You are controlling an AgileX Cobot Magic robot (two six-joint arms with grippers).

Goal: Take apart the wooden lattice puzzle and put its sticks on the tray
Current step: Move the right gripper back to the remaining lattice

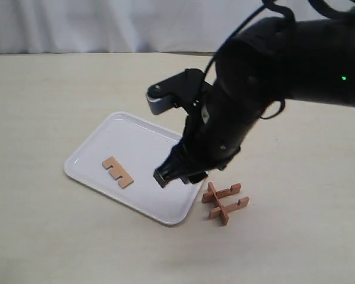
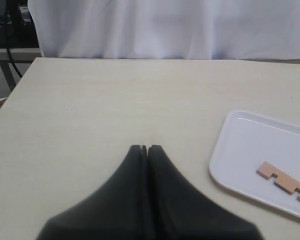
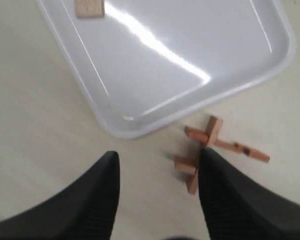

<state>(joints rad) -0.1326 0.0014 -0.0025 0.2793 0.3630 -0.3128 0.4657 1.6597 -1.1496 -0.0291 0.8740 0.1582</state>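
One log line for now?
right gripper open near puzzle | left gripper shut | one stick on tray | puzzle on table beside tray, partly assembled

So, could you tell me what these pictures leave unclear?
Right wrist view: the wooden lattice puzzle is blurred, partly behind the fingers; the stick is cut by the frame edge.
Left wrist view: the tray runs off the frame.
Exterior view: the left gripper is outside the frame.

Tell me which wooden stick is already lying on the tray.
The lone flat stick with two notches, resting on the white tray; the others sit interlocked on the table beside it.
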